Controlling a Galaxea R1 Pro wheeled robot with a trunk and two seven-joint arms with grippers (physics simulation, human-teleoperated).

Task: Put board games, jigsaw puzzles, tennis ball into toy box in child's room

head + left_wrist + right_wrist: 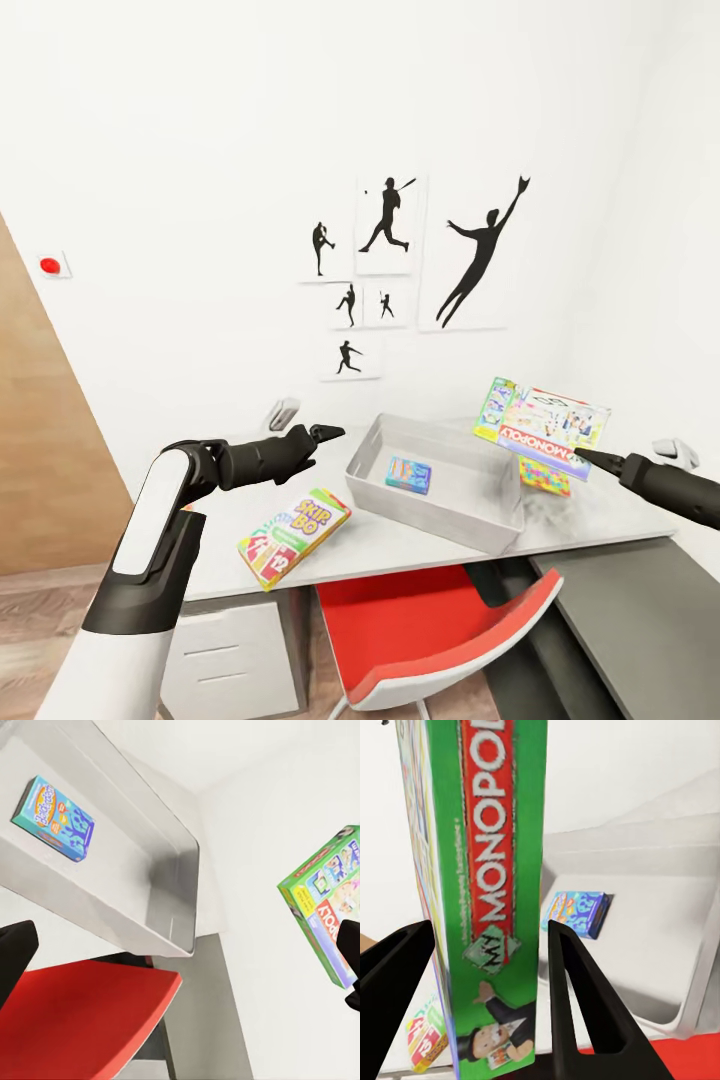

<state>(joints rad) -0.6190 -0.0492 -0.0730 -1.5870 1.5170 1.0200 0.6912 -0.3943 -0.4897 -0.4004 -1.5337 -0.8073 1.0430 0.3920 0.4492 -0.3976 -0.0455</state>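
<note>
The light grey toy box (430, 523) stands on the pale table (385, 548). A mostly blue board game (408, 474) lies flat inside it. My right gripper (585, 456) is shut on the Monopoly board game (543, 425) and holds it in the air over the box's right end. In the right wrist view the fingers (577, 997) clamp the Monopoly box (491, 870) on both sides, above the toy box (652, 952) and the blue game (576, 913). The Skip-Bo game (293, 536) lies on the table's front left. Just above and behind it, my left gripper (325, 433) is open and holds nothing.
A small colourful flat box (545, 476) lies on the table beneath the Monopoly game. A red chair (440, 630) stands under the table's front. A lower dark grey desk (640, 620) adjoins at the right. Baseball posters (390, 225) hang on the white wall behind.
</note>
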